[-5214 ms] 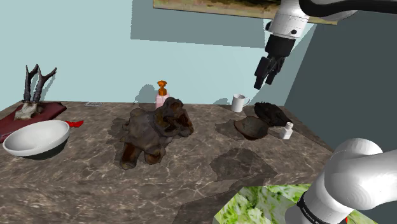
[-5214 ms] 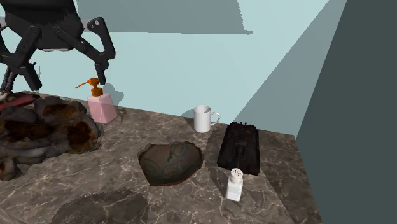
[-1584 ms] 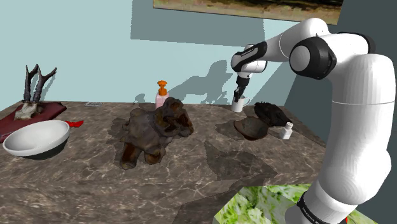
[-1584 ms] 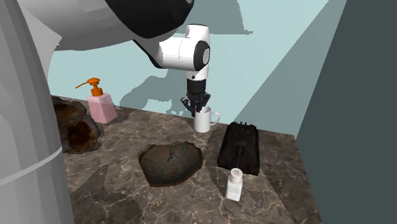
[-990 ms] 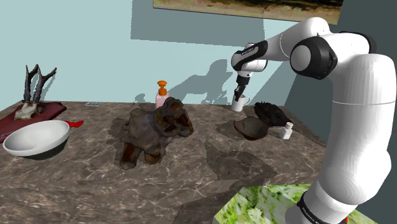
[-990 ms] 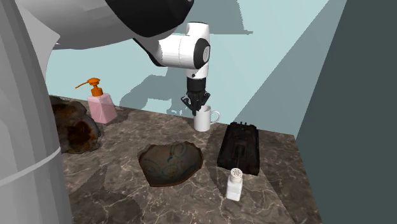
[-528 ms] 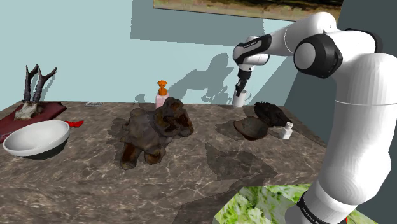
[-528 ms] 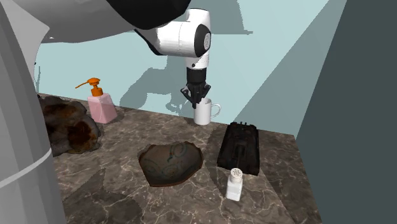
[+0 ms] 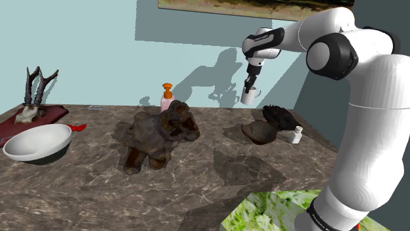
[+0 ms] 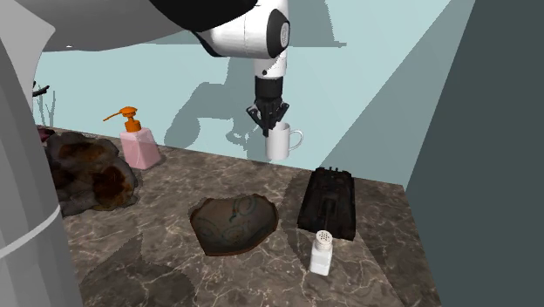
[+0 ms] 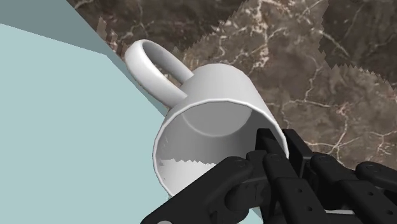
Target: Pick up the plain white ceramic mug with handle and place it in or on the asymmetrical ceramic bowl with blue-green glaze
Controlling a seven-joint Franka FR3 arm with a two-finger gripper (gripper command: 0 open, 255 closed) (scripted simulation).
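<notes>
The white mug (image 9: 248, 96) hangs above the back of the marble counter, close to the pale blue wall, its handle (image 10: 298, 138) pointing to the second exterior view's right. My gripper (image 10: 268, 127) comes down from above and is shut on the mug's rim (image 11: 191, 181); one finger is inside the mug (image 11: 210, 108) and the other outside, opposite the handle. The irregular dark brown bowl (image 10: 233, 223) with blue-green swirls sits on the counter, nearer the front than the mug (image 10: 280, 143). In the shoulder view the bowl (image 9: 259, 132) lies below and slightly right of the gripper (image 9: 248, 84).
A black boxy object (image 10: 328, 202) and a small white shaker (image 10: 322, 253) stand to the right of the bowl. A pink pump bottle (image 10: 139, 145) and a brown lumpy object (image 9: 161, 134) stand on the other side. A large white bowl (image 9: 38, 143) rests far left.
My gripper has risen with the mug, which has left the counter and now hangs in the air. Nothing else has moved.
</notes>
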